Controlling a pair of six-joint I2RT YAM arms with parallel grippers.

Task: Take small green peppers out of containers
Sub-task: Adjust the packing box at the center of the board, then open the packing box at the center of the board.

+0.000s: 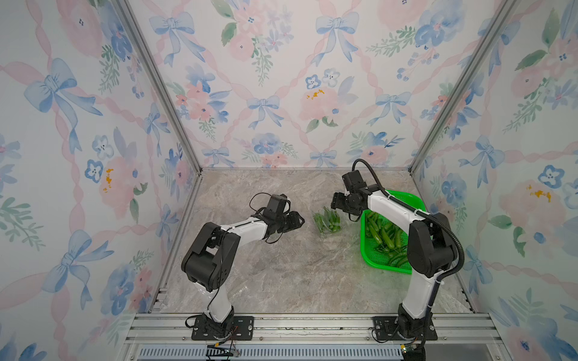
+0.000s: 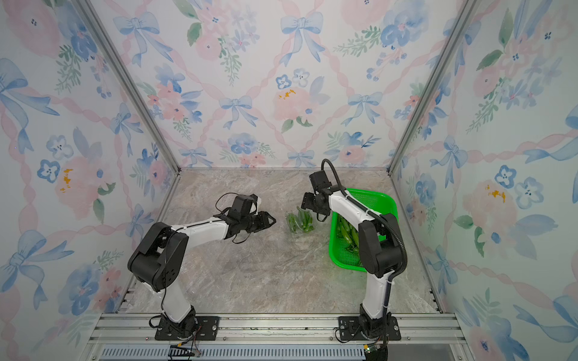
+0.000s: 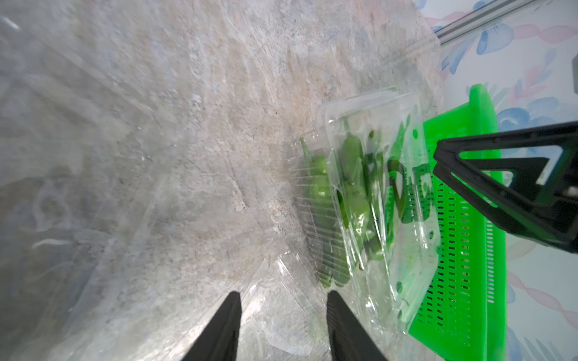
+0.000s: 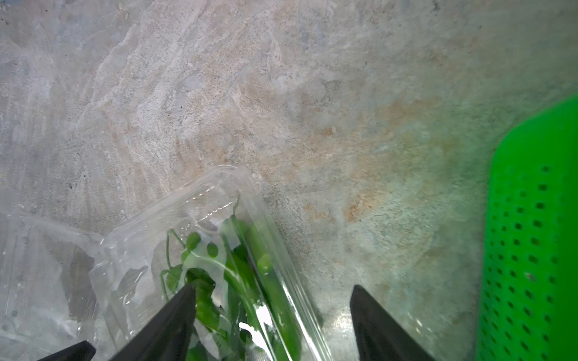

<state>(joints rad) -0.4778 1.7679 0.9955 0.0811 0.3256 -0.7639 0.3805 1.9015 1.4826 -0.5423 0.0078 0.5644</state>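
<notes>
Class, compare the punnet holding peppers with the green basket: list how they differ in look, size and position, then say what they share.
The punnet is transparent; the basket is opaque bright green with perforated walls. The punnet is far smaller than the basket. The punnet lies mid-table; the basket sits at the table's right side. Both rest on the table and hold green peppers.
</notes>
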